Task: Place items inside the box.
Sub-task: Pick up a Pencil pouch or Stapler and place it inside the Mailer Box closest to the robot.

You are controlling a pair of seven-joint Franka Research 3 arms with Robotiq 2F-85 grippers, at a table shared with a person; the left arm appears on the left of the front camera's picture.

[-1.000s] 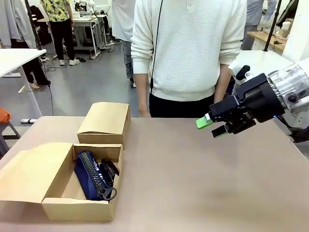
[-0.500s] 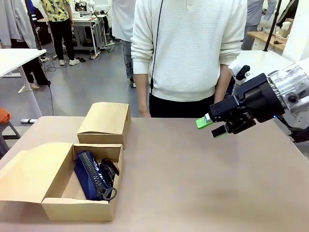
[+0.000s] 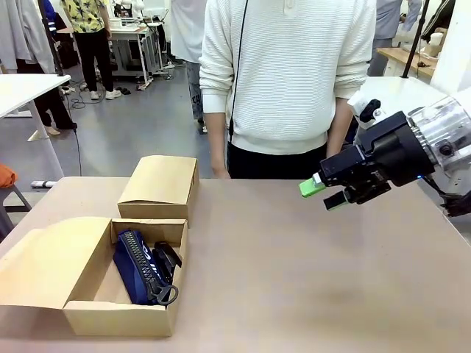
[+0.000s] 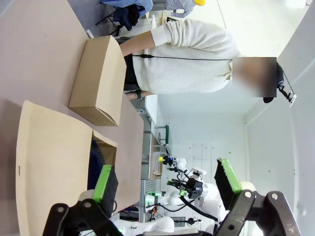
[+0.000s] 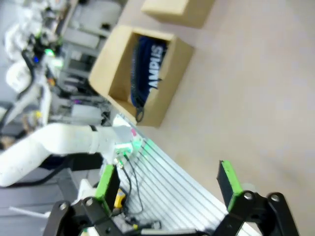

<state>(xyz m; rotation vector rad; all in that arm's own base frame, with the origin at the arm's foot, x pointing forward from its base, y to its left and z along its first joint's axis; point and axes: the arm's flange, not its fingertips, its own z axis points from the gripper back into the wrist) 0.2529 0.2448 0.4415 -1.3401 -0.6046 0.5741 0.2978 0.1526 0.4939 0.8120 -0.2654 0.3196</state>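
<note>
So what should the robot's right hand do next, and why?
Probably just wait, or pull back a little. The right gripper hangs open above the table with nothing between its fingers, and the navy pouch already lies inside the open box.

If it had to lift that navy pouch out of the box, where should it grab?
The upturned zip edge, mid-length, from straight above: the navy pouch stands on edge, thin across, and the box walls likely block the sides.
</note>
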